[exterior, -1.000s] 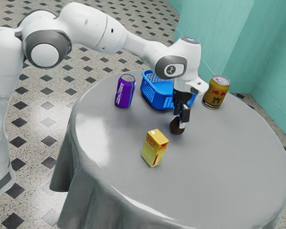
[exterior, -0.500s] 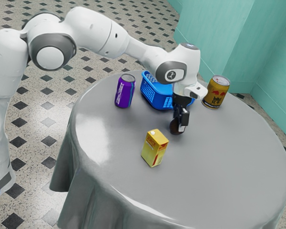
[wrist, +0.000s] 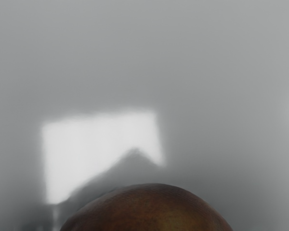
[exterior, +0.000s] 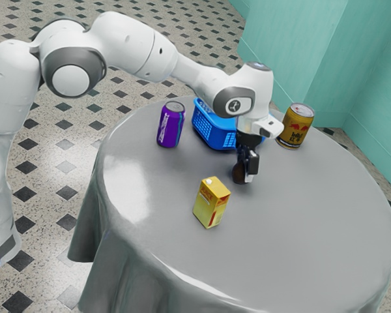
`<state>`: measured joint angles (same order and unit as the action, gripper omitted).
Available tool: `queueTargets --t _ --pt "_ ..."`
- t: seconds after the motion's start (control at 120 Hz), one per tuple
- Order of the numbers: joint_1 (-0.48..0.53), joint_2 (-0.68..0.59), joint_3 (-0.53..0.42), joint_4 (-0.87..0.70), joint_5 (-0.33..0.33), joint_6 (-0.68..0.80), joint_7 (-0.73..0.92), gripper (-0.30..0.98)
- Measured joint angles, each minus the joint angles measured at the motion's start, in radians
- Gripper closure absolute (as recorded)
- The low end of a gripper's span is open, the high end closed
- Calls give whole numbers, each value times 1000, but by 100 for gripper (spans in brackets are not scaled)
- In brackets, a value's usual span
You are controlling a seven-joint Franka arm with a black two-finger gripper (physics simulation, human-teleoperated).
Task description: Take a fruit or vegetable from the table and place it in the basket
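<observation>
Fruit [exterior: 238, 173] at gripper [exterior: 246, 174]: hold unproven

The fruit, brown and rounded, is low at the table [exterior: 300, 222], outside the basket [exterior: 215, 133] and on its near side. The gripper is down beside it; whether spread or pinching cannot be told. Judged step: securing the grasp.

Principal risk: the smooth, curved skin could slip or roll if caught off-centre, or if lifting starts before the hold is firm. Second: too low a carry could strike the basket's near wall and tip or push it. Lesser: a sideways swing could knock the gold can [exterior: 296, 127], right of the basket, or the purple can [exterior: 171, 125], to its left. The carton [exterior: 211, 203], nearer and left of the fruit, lies off the likely path.
</observation>
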<state>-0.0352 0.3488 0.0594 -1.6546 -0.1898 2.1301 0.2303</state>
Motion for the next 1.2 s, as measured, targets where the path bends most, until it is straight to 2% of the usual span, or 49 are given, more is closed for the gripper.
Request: queueTargets --t 0.417,0.542,0.583,0.617,0.842,0.917,1.033,1.108,1.2 --pt "2 20 0 2 -19 3 1 1" --pt "0 23 0 2 -25 6 -2 24" --pt "0 22 0 2 -26 6 -4 40" --pt "1 22 0 1 -24 7 -7 47" --pt "7 24 -2 5 -8 12 -34 61" --pt "10 24 -4 16 1 14 -43 58" --pt "26 21 -24 52 16 13 -52 47" --pt "53 17 -58 89 32 9 -56 55" --pt "87 15 -69 147 41 6 -60 55"
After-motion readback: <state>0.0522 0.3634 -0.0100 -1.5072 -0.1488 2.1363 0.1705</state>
